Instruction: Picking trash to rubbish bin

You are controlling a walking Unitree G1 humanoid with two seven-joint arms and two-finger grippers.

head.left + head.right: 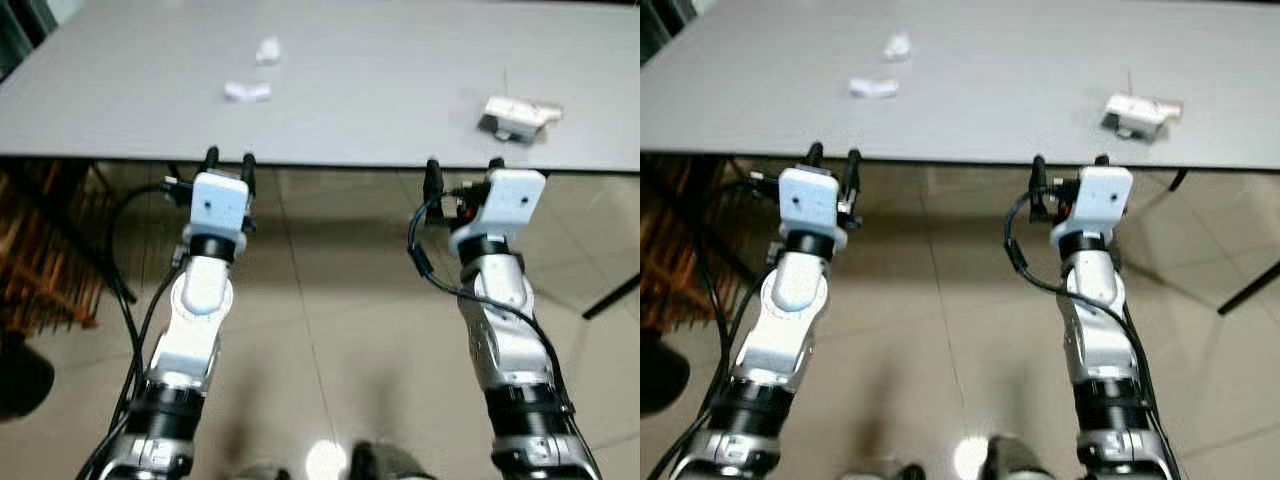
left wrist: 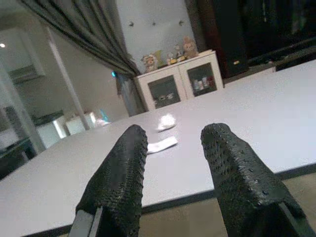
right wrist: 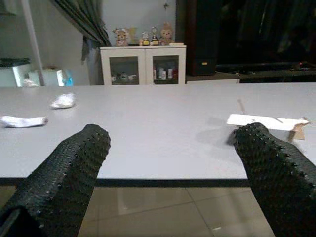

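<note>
you are facing a wide pale grey desk (image 1: 380,90) with a dark front edge, standing on a glossy beige tiled floor (image 1: 330,330). behind the desk, in the wrist views, there is a white cabinet (image 3: 143,64) with glass doors and small figurines on top, a grey curtain (image 2: 84,29) and a dark tall unit beside it.

three bits of trash lie on the desk. a flattened whitish carton (image 1: 518,116) with a straw sticking up sits close to the front edge, toward the right end of the desk. a long crumpled white tissue (image 1: 246,92) lies toward the left half, a little back from the front edge. a smaller white wad (image 1: 267,49) lies just behind that tissue, farther from the front edge.

your left claw (image 1: 229,160) is raised just in front of the desk's front edge, its two black fingers pointing forward and parted with a clear gap between them, holding nothing. in its wrist view the tissue and the wad appear on the desk between the fingers (image 2: 123,173).

your right claw (image 1: 462,166) is also raised just before the front edge, roughly in line with the carton, which lies on the desk beyond it. its fingers (image 3: 69,173) are spread wide and hold nothing.

black cables (image 1: 430,270) loop from both wrists down along the silver arms. a dark wooden rack (image 1: 40,260) stands on the floor under the desk's left end.
</note>
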